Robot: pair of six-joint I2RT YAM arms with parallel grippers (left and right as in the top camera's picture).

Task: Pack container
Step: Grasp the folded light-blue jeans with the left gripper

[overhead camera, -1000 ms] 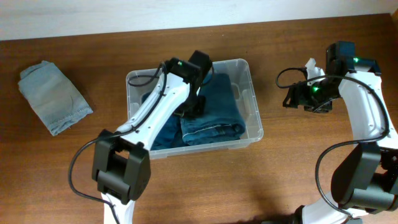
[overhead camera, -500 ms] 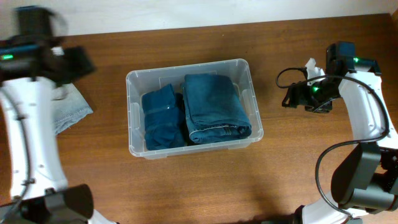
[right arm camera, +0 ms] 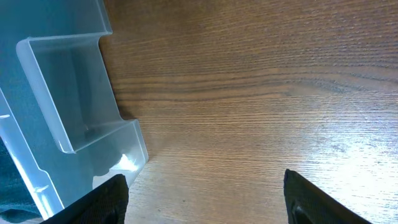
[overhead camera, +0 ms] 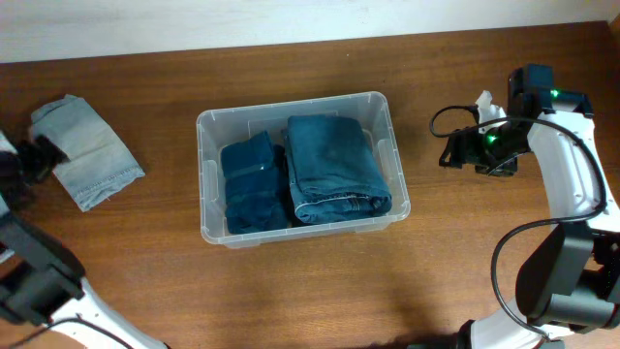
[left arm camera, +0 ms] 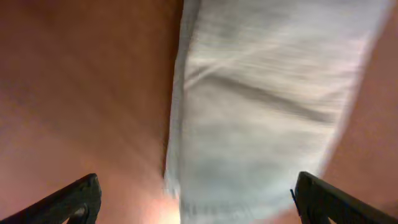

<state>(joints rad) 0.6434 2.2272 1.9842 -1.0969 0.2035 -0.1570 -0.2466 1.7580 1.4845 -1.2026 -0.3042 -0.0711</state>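
Fingers spread wide, both empty. Left gripper (left arm camera: 196, 193) over pale folded cloth (left arm camera: 261, 106); right gripper (right arm camera: 205, 186) over table (right arm camera: 261, 93) beside container (overhead camera: 291, 103) holding folded denim (overhead camera: 334, 165).

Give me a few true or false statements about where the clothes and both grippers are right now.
Two folded dark blue garments lie inside the container. True.
The pale grey cloth is packed in the container. False: it lies on the table, left of the container.
The right gripper grips a garment. False: it is open and empty, over bare table beside the container.
The left gripper is open above the pale grey cloth. True.
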